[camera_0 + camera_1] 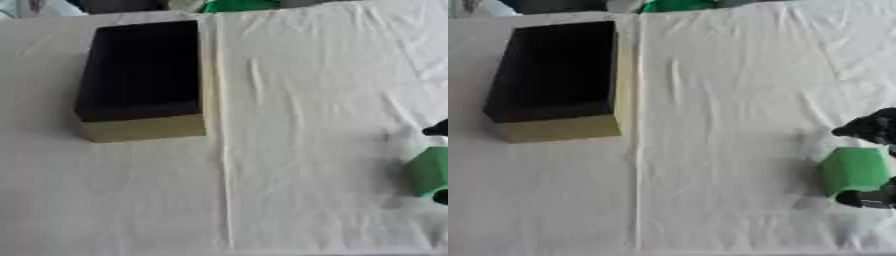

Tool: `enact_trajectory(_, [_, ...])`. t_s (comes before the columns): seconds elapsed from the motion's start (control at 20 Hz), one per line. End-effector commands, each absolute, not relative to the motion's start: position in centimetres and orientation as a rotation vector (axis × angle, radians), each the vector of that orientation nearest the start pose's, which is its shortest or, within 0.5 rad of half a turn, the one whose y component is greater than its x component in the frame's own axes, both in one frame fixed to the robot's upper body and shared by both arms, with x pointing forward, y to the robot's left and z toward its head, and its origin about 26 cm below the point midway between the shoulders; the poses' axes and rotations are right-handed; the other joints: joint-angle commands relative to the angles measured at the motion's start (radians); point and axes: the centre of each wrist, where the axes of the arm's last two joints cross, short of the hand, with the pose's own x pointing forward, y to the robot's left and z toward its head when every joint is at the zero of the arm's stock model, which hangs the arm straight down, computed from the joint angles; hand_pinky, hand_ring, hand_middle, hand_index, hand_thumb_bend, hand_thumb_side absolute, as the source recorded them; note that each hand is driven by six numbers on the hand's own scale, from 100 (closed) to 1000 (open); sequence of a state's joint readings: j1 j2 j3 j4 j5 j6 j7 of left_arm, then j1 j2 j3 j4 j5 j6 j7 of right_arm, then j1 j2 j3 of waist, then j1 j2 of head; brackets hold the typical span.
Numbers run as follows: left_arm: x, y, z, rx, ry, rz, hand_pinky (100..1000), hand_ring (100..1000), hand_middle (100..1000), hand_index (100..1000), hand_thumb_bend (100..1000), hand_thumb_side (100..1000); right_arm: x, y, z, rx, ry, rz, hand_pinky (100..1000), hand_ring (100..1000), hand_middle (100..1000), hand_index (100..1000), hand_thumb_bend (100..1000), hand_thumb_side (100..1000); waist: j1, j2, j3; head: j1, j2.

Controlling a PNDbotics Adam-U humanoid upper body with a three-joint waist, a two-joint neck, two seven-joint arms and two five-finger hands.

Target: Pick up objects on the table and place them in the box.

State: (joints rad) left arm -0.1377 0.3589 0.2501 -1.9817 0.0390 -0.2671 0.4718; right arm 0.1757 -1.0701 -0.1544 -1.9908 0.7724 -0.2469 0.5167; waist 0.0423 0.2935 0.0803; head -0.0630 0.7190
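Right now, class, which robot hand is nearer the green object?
Right. The right hand has its fingers on either side of the green object at the right edge; the left hand shows in neither view.

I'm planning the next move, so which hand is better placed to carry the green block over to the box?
The right hand. Its fingers already sit on either side of the green block at the table's right edge. The left hand shows in neither view. The box stands open at the far left, so the carry goes across the cloth.

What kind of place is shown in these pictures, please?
Probably a test or demonstration table for robot pick-and-place work, not a home. A creased white cloth covers the table, which holds only an open box and a green object with the robot's right hand around it.
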Motion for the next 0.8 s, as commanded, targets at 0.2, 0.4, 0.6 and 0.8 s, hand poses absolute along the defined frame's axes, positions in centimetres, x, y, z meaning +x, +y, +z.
enact_trajectory(0.2, [27.2, 34.6, 18.6, 0.628, -2.469, 0.336, 630, 644, 685, 782, 343, 1000, 23.8, -40.5, 21.9, -1.097, -0.894, 1.933, 940, 892, 875, 1000, 622, 978, -0.003, -0.009, 0.0, 0.007, -0.004])
enact_trajectory(0.4, [27.2, 34.6, 18.6, 0.626, -2.469, 0.342, 627, 640, 682, 780, 332, 1000, 23.6, -40.5, 21.1, -1.072, -0.852, 1.927, 940, 892, 874, 1000, 625, 975, -0.002, -0.004, 0.002, 0.01, -0.005])
enact_trajectory(0.6, [27.2, 34.7, 18.6, 0.626, -2.468, 0.345, 625, 639, 679, 778, 327, 1000, 23.3, -40.6, 20.6, -1.052, -0.836, 1.918, 940, 890, 872, 1000, 622, 972, -0.001, -0.003, 0.001, 0.017, -0.002])
enact_trajectory(0.8, [27.2, 34.7, 18.6, 0.62, -2.469, 0.345, 624, 637, 677, 776, 321, 1000, 23.3, -40.6, 20.6, -1.055, -0.852, 1.911, 936, 887, 868, 1000, 621, 963, 0.0, -0.004, -0.003, 0.022, -0.006])
